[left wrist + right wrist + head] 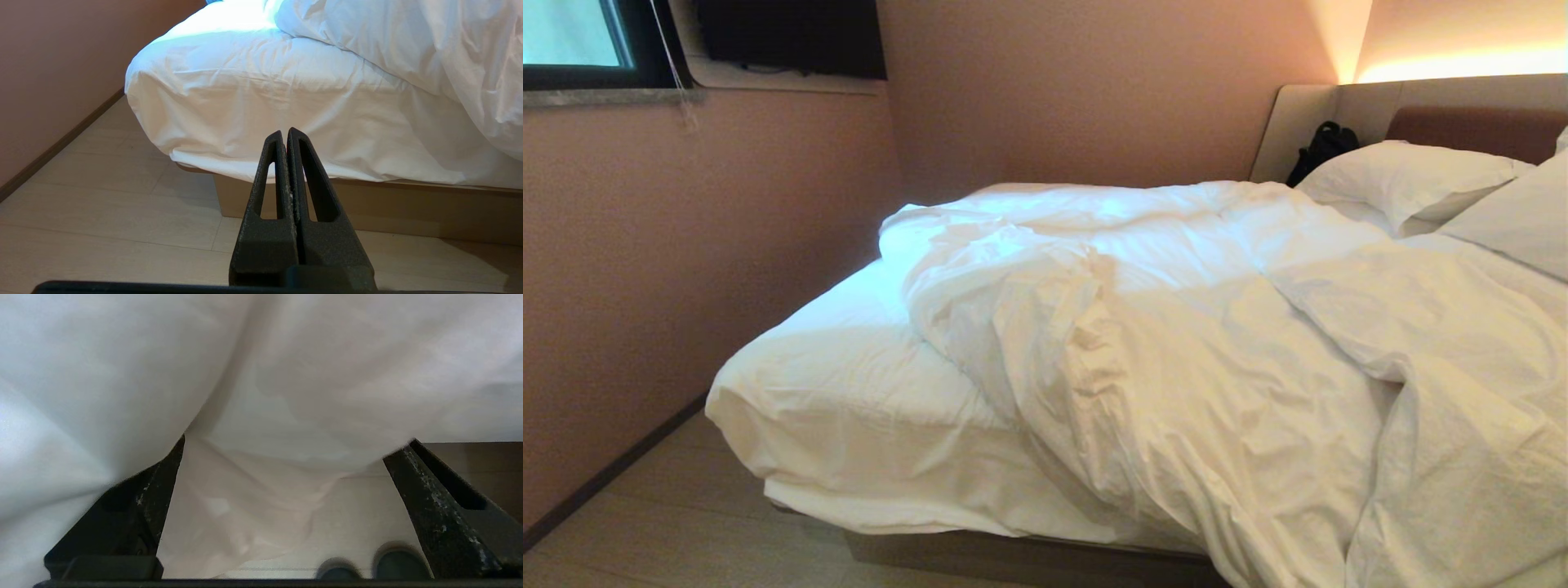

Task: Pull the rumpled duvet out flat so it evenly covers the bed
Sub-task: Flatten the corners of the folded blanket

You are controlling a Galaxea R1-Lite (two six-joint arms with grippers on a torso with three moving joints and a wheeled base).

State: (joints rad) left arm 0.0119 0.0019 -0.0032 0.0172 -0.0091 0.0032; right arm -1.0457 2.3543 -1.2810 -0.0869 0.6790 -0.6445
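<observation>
In your head view the duvet (1217,327) lay bunched across the centre and right of the frame, leaving the lower-left corner of the bed (849,408) bare, with a strip of floor (670,523) between it and the wall (686,245) at far left. Your left gripper (284,134) hung low over the floor, fingers pressed together, short of the bed's near edge. Your right gripper (292,451) stood wide apart, a hanging white fold filling the frame above and between its fingers.
</observation>
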